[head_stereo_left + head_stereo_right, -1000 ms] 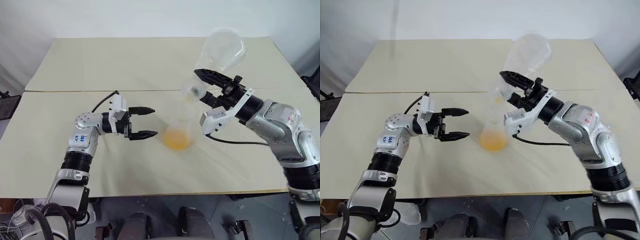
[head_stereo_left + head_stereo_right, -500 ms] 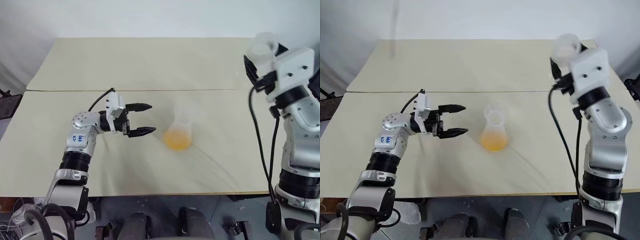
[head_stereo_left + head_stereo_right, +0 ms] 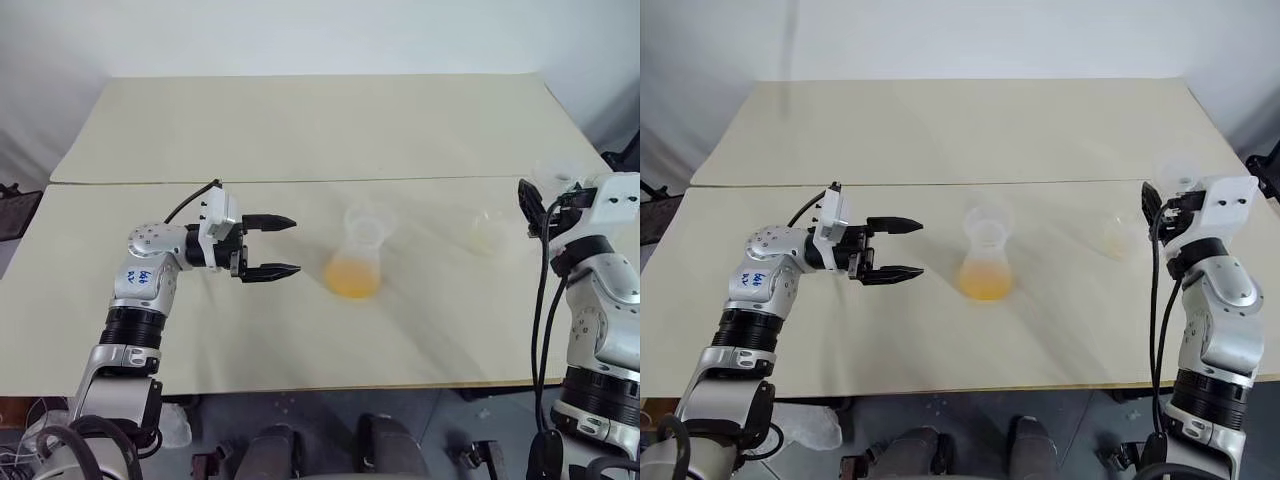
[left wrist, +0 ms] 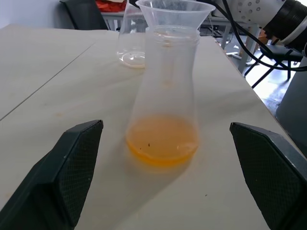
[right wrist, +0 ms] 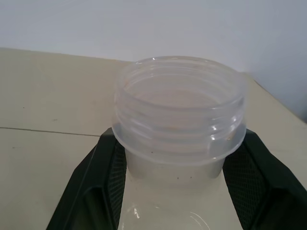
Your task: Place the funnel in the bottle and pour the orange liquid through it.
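The table [image 3: 300,130] is a wide, cloth-covered surface with a seam running left to right just beyond the work. Its far half is bare, and so is the near strip in front of the glassware.

The larger flask [image 3: 486,232] is far to the right, close to the table's right edge. It looks empty. The right gripper [image 5: 177,139] is clenched on its threaded neck, one finger on either side. Its base already rests on the cloth.

The bottle [image 3: 358,262] stands upright near the middle of the table, well apart from the larger flask. The left gripper [image 3: 292,245] is level with it on its left, released, jaws spread wide and aimed at it but not touching.

The funnel [image 4: 175,10] sits in the bottle's neck, its mouth flaring just above the rim. The orange liquid [image 4: 162,143] lies as a shallow layer at the bottom of the bottle.

By this, both funnel placing and pouring look done, and the step in hand is putting the emptied flask away. The next move calls for releasing the neck and drawing the right arm off. The risk is the nearby right edge, so a spot further left or further away would have given more margin. The left arm has room to retreat left without brushing the bottle.
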{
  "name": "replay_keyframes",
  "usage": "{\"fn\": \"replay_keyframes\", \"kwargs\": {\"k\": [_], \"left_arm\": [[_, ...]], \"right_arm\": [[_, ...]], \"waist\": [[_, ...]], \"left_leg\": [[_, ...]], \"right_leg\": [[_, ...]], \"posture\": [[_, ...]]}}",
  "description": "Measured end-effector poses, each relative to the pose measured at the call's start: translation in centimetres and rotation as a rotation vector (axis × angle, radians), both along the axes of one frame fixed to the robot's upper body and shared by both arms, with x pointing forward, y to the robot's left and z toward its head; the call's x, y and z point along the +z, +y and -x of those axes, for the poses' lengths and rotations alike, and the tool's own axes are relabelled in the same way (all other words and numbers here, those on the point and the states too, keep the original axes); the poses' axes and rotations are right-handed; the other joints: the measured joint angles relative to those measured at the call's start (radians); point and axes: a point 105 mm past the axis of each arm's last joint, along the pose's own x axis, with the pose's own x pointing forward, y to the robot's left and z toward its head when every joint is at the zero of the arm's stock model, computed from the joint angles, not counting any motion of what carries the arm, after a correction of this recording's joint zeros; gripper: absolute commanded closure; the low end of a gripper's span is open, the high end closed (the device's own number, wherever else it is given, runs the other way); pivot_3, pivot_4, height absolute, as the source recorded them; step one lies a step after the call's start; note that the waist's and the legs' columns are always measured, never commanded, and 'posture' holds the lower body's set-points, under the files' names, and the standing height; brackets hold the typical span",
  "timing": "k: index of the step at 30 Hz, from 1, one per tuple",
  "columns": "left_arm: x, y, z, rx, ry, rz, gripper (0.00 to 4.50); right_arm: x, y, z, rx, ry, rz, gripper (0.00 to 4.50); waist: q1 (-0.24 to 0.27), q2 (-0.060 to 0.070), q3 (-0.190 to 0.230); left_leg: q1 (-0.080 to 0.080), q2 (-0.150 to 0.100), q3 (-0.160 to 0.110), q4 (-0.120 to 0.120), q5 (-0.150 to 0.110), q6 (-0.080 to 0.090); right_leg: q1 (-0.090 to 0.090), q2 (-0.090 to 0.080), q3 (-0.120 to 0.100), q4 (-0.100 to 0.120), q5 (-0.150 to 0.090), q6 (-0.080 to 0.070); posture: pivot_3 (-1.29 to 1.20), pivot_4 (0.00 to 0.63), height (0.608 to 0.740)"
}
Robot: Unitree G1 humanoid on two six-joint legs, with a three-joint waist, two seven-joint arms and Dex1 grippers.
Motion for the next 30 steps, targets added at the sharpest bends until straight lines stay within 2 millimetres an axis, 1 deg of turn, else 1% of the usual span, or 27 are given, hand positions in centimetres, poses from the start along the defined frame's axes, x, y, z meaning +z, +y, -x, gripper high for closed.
{"fn": "replay_keyframes", "kwargs": {"k": [1,2,3,6,7,13,18,21,26,28,30], "left_arm": [[0.0,0.0,0.0,0.001,0.0,0.0,0.0],[0.0,0.0,0.0,0.003,-0.001,0.001,0.0],[0.0,-0.1,0.0,0.003,-0.001,0.002,0.0],[0.0,-0.3,-0.1,0.005,0.0,0.01,0.0],[0.0,-0.3,-0.1,0.006,0.0,0.013,0.0],[-0.1,-0.5,-0.1,0.006,0.004,0.017,0.0],[-0.2,-0.7,-0.3,0.017,0.016,0.027,0.0],[-0.2,-0.7,-0.3,0.019,0.016,0.028,0.0],[-0.2,-0.7,-0.4,0.022,0.016,0.03,0.0],[-0.2,-0.7,-0.4,0.025,0.016,0.031,0.0],[-0.2,-0.7,-0.4,0.027,0.015,0.032,0.0]], "right_arm": [[-0.1,-0.1,0.0,-0.002,0.001,-0.008,2.08],[-0.2,-0.2,-0.1,-0.008,0.005,-0.013,1.38],[-0.3,-0.4,-0.1,-0.018,0.009,-0.017,1.17],[-0.4,-0.8,-0.2,-0.036,0.018,-0.015,0.12],[-0.3,-0.9,-0.2,-0.038,0.018,-0.014,0.06],[0.3,-1.3,0.0,-0.047,0.011,0.004,0.06],[1.6,-1.6,0.1,-0.044,-0.017,0.02,0.06],[2.0,-1.6,0.0,-0.039,-0.029,0.018,0.06],[1.4,-2.3,-0.2,-0.051,-0.001,0.003,0.06],[1.9,-2.6,-0.2,-0.05,-0.006,0.011,0.06],[2.9,-2.6,-0.1,-0.036,-0.035,0.011,0.06]], "waist": [[0.0,0.0,0.0],[0.0,0.0,0.0],[0.0,0.0,0.0],[-0.001,0.0,0.0],[-0.001,0.0,0.0],[0.0,0.0,0.0],[-0.001,0.0,0.0],[-0.001,0.0,0.0],[0.0,0.0,0.0],[-0.001,0.0,0.0],[-0.001,0.0,0.0]], "left_leg": [[0.0,0.0,0.0,0.0,0.0,0.0],[0.0,0.0,0.0,0.0,0.0,0.0],[0.0,0.0,0.0,0.0,0.0,0.0],[0.0,0.0,0.0,0.0,0.0,0.0],[0.0,0.0,0.0,0.0,0.0,0.0],[0.0,0.0,0.0,0.0,0.0,0.0],[0.0,0.0,0.0,0.0,0.0,0.0],[0.0,0.0,0.0,0.0,0.0,0.0],[0.0,0.0,0.001,0.0,0.0,0.0],[0.0,0.0,0.001,0.0,0.0,0.0],[0.0,0.0,0.001,0.0,0.0,0.0]], "right_leg": [[0.0,0.0,0.0,0.0,0.0,0.0],[0.0,0.0,0.0,0.0,0.0,0.0],[0.0,0.0,0.0,0.0,0.0,0.0],[0.0,0.0,0.0,0.0,0.0,0.0],[0.0,0.0,0.0,0.0,0.0,0.0],[0.0,0.0,0.0,0.0,0.0,0.0],[0.0,0.0,0.0,0.0,0.0,0.0],[0.0,0.0,0.0,0.0,0.0,0.0],[0.0,0.0,0.0,0.0,0.0,0.0],[0.0,0.0,0.0,0.0,0.0,0.0],[0.0,0.0,0.0,0.0,0.0,0.0]], "posture": [[0.0,0.15,0.74],[0.0,0.15,0.74],[0.0,0.15,0.74],[0.0,0.15,0.74],[0.0,0.15,0.74],[0.0,0.15,0.74],[0.0,0.15,0.74],[0.0,0.15,0.74],[0.0,0.15,0.74],[0.0,0.15,0.74],[0.0,0.15,0.74]]}}
